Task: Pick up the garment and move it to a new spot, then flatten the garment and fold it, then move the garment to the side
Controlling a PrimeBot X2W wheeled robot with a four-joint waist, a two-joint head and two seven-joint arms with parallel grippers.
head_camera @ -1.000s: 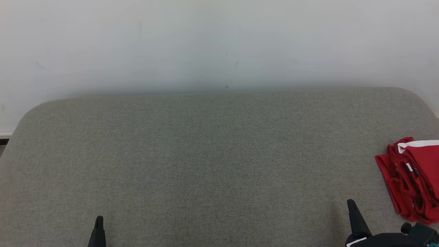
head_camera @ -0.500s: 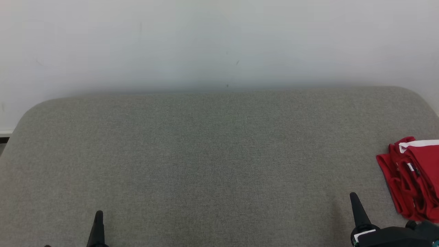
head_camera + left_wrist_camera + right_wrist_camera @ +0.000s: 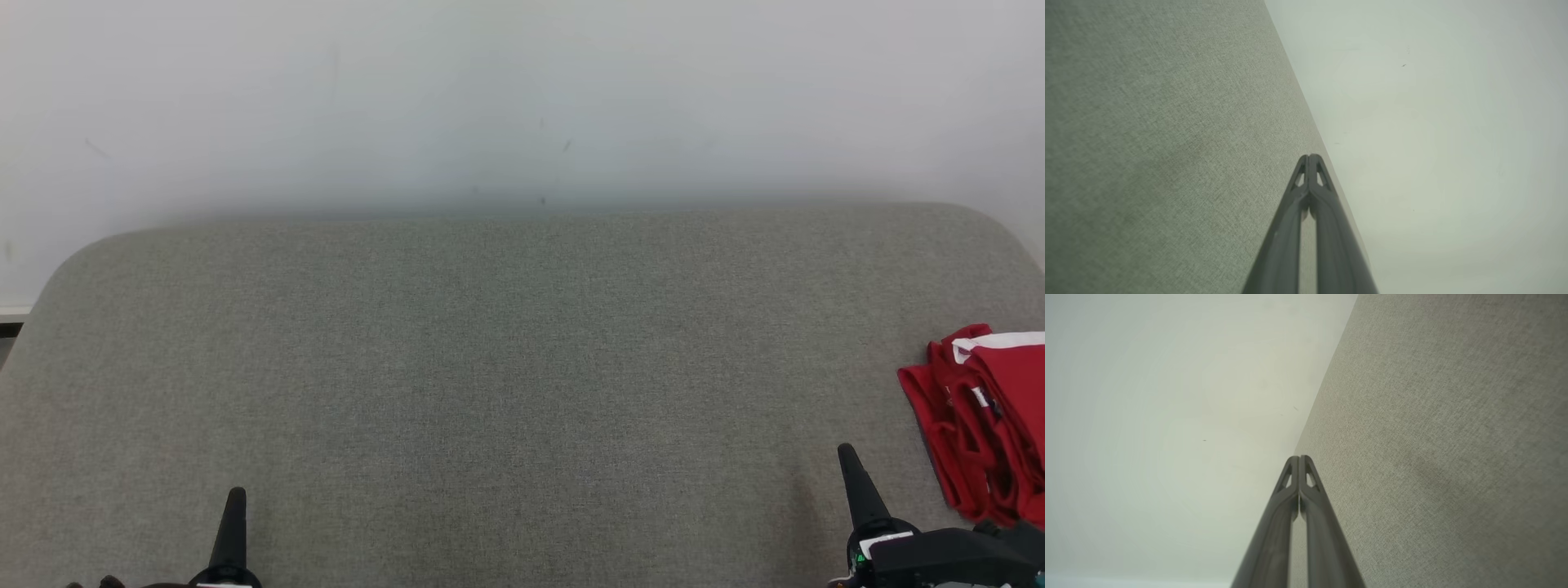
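One folded red garment with white trim (image 3: 989, 425) is laid at the right edge of the grey woven-fabric cushion (image 3: 490, 367). Near it, the right gripper (image 3: 846, 454) is seen closed and empty; the left gripper (image 3: 235, 496), well apart, is likewise closed on nothing.

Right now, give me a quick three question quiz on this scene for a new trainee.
1. True or false: the red garment lies on the robot's right side of the grey cushion.
2. The left gripper is: A open, B shut on the garment, C shut and empty.
3. Fill the gap: the garment's trim is ___.
Key: 1 true; 2 C; 3 white.
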